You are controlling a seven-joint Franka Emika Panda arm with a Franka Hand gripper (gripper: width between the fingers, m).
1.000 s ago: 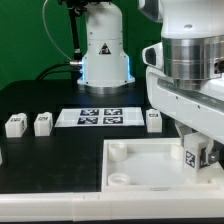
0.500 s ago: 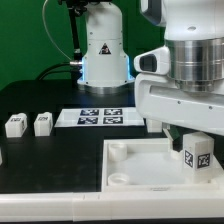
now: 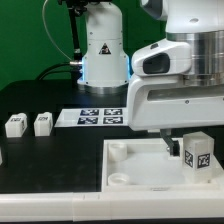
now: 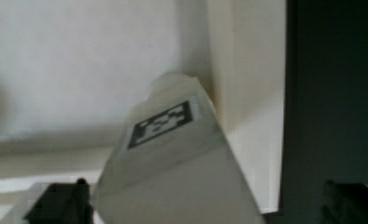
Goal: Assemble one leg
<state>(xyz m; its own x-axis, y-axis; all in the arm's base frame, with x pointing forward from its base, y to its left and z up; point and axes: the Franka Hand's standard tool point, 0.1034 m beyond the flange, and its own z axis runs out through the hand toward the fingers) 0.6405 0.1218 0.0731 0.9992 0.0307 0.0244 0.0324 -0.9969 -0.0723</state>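
One leg point(image 3: 200, 152), a small white block with a black-and-white tag, stands upright on the large white square part point(image 3: 135, 170) near the exterior view's right edge. My gripper point(image 3: 192, 143) hovers just above and around it. In the wrist view the leg point(image 4: 181, 150) fills the middle, and the dark fingertips point(image 4: 60, 200) stand on either side with gaps to it. The gripper point(image 4: 204, 205) is open and holds nothing. Two more legs point(image 3: 14, 125) point(image 3: 42, 123) lie on the black table at the exterior view's left.
The marker board point(image 3: 100, 117) lies at the table's middle back. The robot base point(image 3: 103, 55) stands behind it. The large white square part has round corner sockets point(image 3: 118, 152). My arm's white body point(image 3: 180, 85) hides the table's right side.
The gripper has opened around the leg. One second ago the fingers were low around the leg; now they are still low but wider apart, and the leg stands on the square part.
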